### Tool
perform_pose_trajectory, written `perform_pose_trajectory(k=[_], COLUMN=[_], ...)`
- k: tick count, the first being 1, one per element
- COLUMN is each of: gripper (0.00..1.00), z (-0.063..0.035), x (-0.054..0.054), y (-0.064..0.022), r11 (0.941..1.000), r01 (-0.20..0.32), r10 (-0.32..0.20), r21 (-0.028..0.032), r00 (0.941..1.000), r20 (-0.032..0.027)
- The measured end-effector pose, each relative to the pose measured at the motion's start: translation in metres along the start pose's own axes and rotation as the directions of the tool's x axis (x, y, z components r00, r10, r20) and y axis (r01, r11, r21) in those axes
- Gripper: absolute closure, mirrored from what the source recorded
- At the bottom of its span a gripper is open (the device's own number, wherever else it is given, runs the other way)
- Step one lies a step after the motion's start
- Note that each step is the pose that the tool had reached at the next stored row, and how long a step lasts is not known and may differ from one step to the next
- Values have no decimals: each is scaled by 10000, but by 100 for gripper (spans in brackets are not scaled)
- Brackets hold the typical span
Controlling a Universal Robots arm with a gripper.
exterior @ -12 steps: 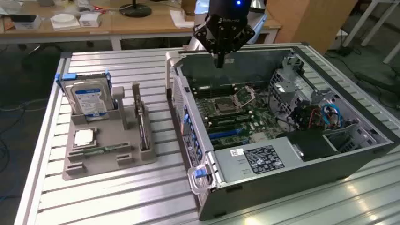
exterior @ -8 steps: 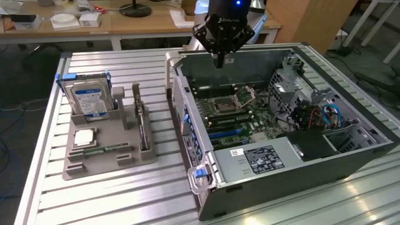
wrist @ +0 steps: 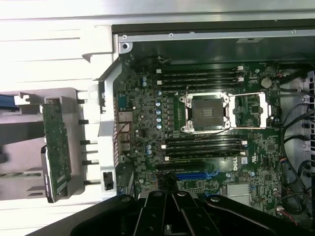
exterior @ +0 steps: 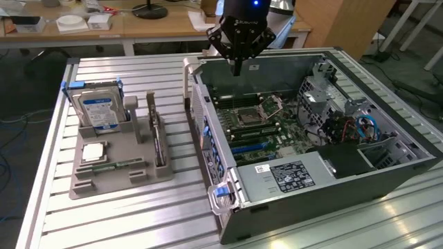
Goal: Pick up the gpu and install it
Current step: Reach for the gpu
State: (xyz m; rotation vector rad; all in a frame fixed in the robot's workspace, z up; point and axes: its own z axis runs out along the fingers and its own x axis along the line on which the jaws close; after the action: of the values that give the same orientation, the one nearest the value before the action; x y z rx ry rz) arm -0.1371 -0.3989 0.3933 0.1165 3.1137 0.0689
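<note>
Claw (exterior: 236, 70) pinched shut and empty, hovering over the open computer case (exterior: 312, 207). The gpu (exterior: 160, 142) stands upright in its grey tray (exterior: 104, 188) (well apart).

Legible text: ROBOTIQ on the claw, DELL on the motherboard; labels on hard drive (exterior: 97, 109), power supply (exterior: 289, 176) too small to read.

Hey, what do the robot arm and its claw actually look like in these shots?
The black, angular claw has jointed linkage fingers with round pivot bolts, narrowing toward the tips. Its body carries small white lettering, reading ROBOTIQ. Above it, the dark robot arm has a small glowing blue light.
</note>
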Motion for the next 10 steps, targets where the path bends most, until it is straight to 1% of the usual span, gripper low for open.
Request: perform_pose_trajectory(k=[5,10], gripper=[90,90], z=[-3,-7], x=[128,279], y=[-9,-21], r11=[10000,10000], r01=[-1,-1], r10=[1,1], r21=[0,0], r00=[10000,10000], r20=[0,0])
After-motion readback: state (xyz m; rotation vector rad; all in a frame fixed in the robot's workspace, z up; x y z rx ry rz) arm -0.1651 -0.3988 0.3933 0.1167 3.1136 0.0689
